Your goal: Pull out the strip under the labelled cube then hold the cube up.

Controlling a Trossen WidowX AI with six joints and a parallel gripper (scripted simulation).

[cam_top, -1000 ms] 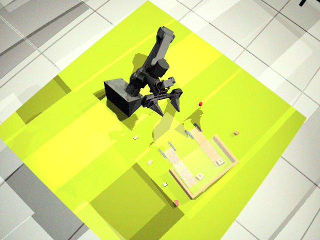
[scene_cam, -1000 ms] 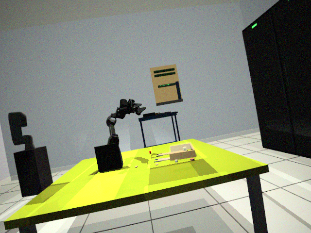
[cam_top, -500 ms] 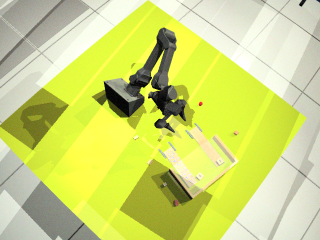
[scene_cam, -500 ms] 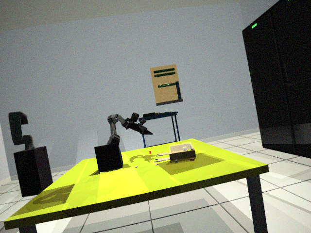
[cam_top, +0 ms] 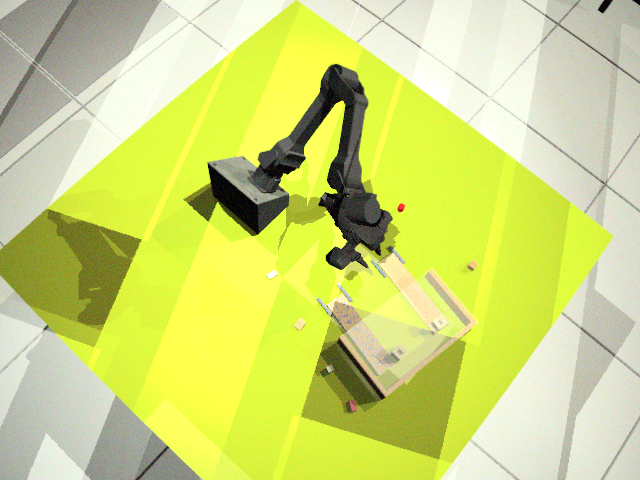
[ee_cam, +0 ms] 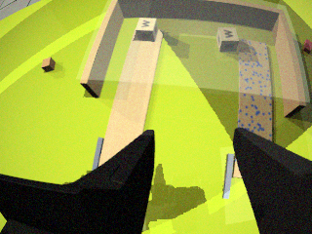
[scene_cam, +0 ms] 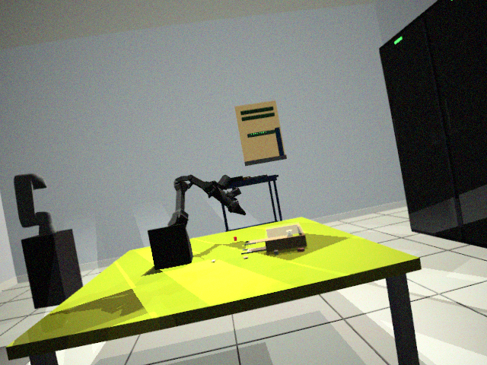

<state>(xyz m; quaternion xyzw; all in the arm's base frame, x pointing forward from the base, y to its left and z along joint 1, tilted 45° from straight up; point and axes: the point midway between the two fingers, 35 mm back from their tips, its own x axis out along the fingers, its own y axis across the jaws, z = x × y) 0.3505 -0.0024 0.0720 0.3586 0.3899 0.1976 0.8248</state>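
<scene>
Jaws half-closed, holding nothing, hang above both strips' near ends; grabbing the wrong strip would strand the labelled cube.

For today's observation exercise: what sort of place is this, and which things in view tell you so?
Probably a robotics lab or test room: a robot arm mounted on a bright yellow table, a tall black cabinet with a green light, and a poster on the bare grey wall.
</scene>
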